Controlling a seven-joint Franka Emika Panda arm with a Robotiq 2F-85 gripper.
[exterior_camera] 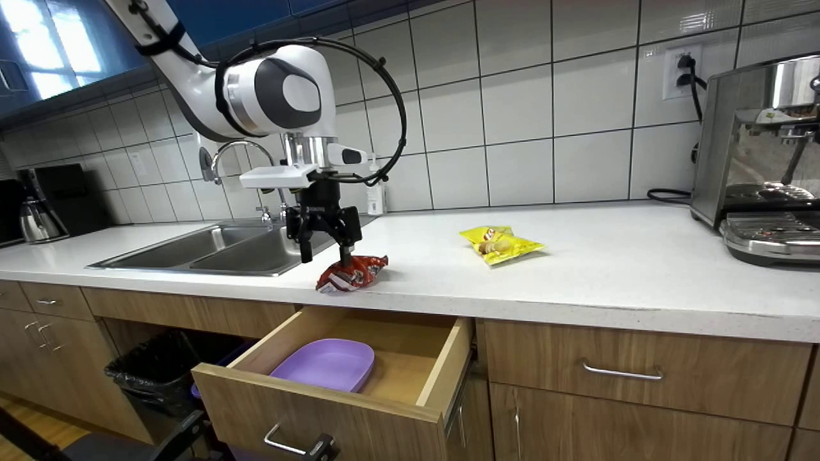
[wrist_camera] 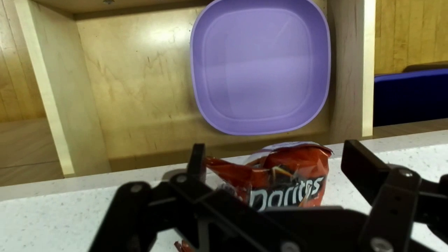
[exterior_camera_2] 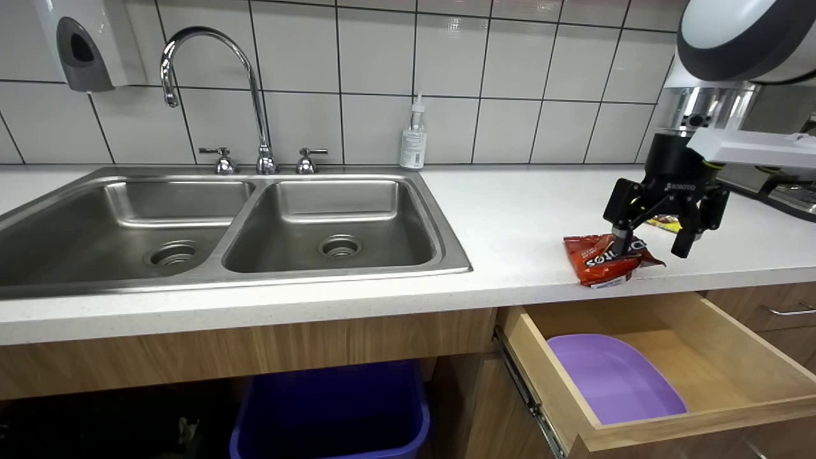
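My gripper point(exterior_camera: 326, 251) is open above the white counter point(exterior_camera: 608, 269), pointing down. A crumpled red Doritos bag point(exterior_camera_2: 590, 255) lies under it near the counter's front edge, and it shows in an exterior view point(exterior_camera: 359, 272). In the wrist view, the red bag point(wrist_camera: 290, 168) appears between the two spread fingers point(wrist_camera: 275, 154), its lower part hidden by the gripper body. One finger overlaps the bag in both exterior views; I cannot tell whether it touches it. The other finger is apart from the bag.
An open drawer point(exterior_camera: 307, 400) below the counter edge holds a purple tray point(wrist_camera: 259, 70). A yellow bag point(exterior_camera: 503, 245) lies farther along the counter. A double sink point(exterior_camera_2: 341, 274), faucet point(exterior_camera_2: 255, 95), soap bottle point(exterior_camera_2: 414, 143), espresso machine point(exterior_camera: 762, 160) and blue bin point(exterior_camera_2: 331, 408) are around.
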